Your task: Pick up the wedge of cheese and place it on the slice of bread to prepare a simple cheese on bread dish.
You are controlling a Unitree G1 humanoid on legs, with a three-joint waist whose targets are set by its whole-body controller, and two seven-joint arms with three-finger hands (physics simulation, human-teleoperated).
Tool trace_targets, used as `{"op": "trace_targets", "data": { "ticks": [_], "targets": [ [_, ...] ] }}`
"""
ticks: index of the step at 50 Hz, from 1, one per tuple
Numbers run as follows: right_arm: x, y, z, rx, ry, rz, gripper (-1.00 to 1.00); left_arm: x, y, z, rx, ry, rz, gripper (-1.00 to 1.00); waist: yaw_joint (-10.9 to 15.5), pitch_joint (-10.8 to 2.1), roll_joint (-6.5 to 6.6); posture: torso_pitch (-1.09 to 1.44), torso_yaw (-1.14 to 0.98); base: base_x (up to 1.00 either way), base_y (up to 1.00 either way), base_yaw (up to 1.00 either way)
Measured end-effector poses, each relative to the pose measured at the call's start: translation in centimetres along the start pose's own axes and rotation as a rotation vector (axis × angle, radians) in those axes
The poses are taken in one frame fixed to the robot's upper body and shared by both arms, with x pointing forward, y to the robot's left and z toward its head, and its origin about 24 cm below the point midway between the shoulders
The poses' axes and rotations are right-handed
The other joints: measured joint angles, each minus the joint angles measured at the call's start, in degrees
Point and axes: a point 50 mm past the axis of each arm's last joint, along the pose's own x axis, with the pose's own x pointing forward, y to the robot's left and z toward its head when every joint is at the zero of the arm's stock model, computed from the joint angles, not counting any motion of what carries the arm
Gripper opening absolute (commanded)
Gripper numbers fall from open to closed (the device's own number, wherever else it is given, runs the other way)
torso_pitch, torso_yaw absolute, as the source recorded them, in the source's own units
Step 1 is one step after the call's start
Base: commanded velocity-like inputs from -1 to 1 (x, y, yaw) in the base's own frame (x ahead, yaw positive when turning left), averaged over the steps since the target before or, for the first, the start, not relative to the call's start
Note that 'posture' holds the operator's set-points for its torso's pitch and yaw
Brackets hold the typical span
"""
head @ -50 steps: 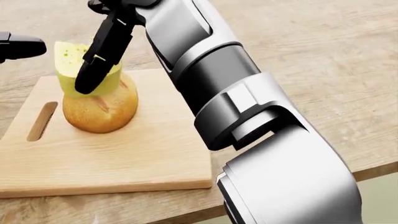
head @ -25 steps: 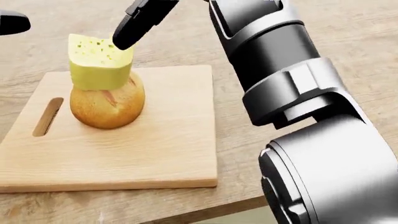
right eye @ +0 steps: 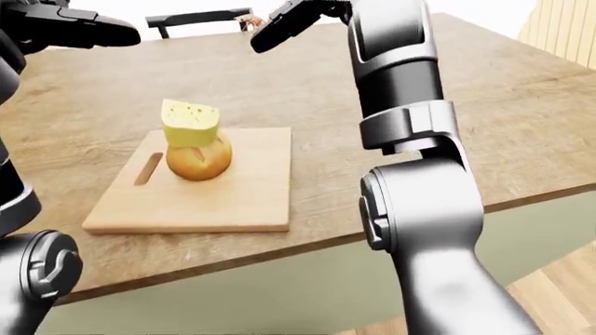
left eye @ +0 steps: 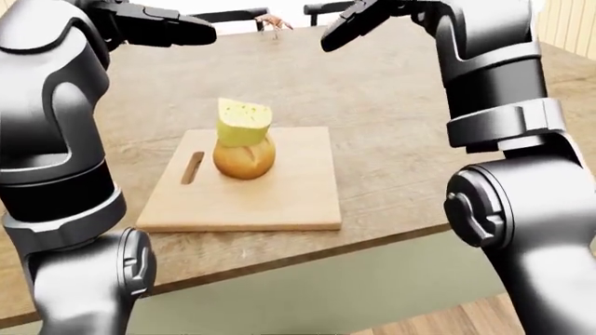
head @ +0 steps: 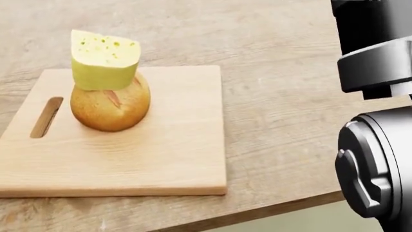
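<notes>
A yellow wedge of cheese with small holes rests on top of a round golden bread. The bread sits on a wooden cutting board at the left of the head view. My right hand is raised high above the table, up and to the right of the cheese, with fingers open and empty. My left hand is raised at the upper left, fingers extended and empty. Neither hand touches the cheese.
The board has a slot handle at its left side and lies on a wooden table. Dark chairs stand at the table's top edge in the eye views. The table's near edge runs below the board.
My right hand has let go of the cheese and lifted up and away, out of the head view. The cheese stays on the bread. The left hand has also left the head view.
</notes>
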Motion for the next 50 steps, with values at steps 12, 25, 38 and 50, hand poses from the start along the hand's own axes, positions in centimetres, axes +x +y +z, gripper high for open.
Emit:
{"op": "trace_targets", "data": {
  "ticks": [12, 25, 38, 50],
  "targets": [
    [-1.8, -2.5, 2.7, -0.009, -0.048, -0.074, 1.0, -0.3, -1.1, 3.6, -0.008, -0.057, -0.023, 1.0, 0.32, 0.53, -0.87, 0.0, 0.0, 0.0, 0.0, 0.0],
    [-2.8, -4.0, 4.9, -0.01, -0.093, -0.118, 1.0, -0.2, -2.3, 6.2, -0.003, -0.096, -0.047, 1.0, 0.39, 1.02, -1.04, 0.0, 0.0, 0.0, 0.0, 0.0],
    [-3.1, -4.2, 6.7, -0.028, -0.112, -0.12, 1.0, -0.4, -2.2, 8.0, 0.016, -0.123, -0.046, 1.0, 0.39, 1.32, -1.25, 0.0, 0.0, 0.0, 0.0, 0.0],
    [-3.4, -4.4, 7.6, -0.039, -0.124, -0.123, 1.0, -0.6, -2.1, 8.8, 0.021, -0.135, -0.044, 1.0, 0.39, 1.56, -1.32, 0.0, 0.0, 0.0, 0.0, 0.0]
  ]
}}
